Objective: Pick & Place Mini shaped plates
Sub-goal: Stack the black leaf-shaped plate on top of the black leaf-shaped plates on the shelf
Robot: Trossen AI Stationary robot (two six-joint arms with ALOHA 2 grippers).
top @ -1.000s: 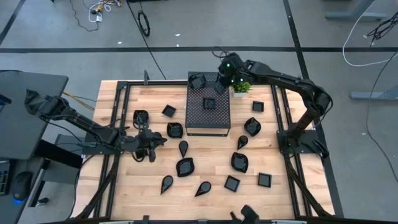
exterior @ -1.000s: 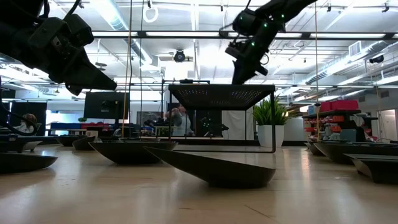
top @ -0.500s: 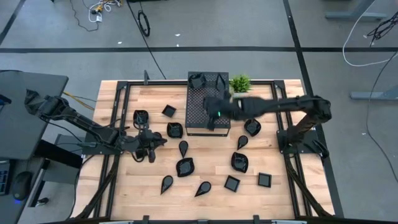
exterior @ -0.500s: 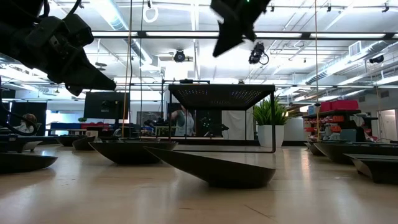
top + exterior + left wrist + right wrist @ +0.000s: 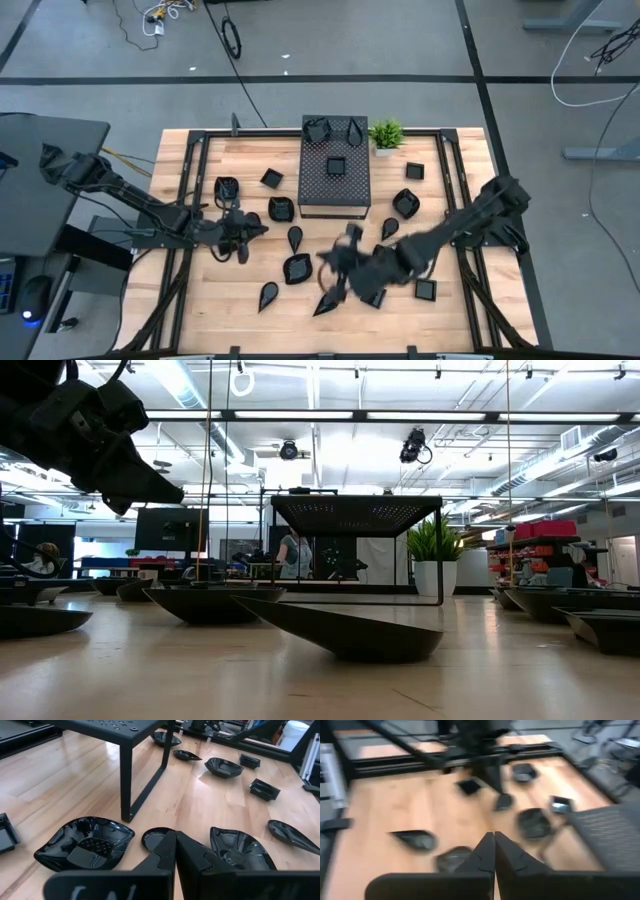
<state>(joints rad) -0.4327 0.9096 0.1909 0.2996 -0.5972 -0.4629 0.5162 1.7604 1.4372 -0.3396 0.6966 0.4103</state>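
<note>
Several small glossy black mini shaped plates lie flat on the wooden table, among them a leaf shape (image 5: 297, 268), a teardrop (image 5: 294, 237) and a square (image 5: 425, 290). Three more rest on top of the black perforated box (image 5: 335, 190). My right gripper (image 5: 328, 282) hangs shut and empty above the near middle of the table, over the plates there; its fingers meet in the right wrist view (image 5: 494, 837). My left gripper (image 5: 250, 232) waits shut and empty at the left, above a leaf plate (image 5: 85, 842) and a teardrop (image 5: 155, 837).
A small green potted plant (image 5: 385, 133) stands at the far edge beside the box. Black frame rails (image 5: 190, 200) run along the table's left and right sides. In the low view a person (image 5: 297, 552) stands in the room behind the table.
My right arm has swung fast from above the box's far end, across the box, toward the table's near edge, and now hangs over the near middle; it has left the low view. The plates lie as before.
</note>
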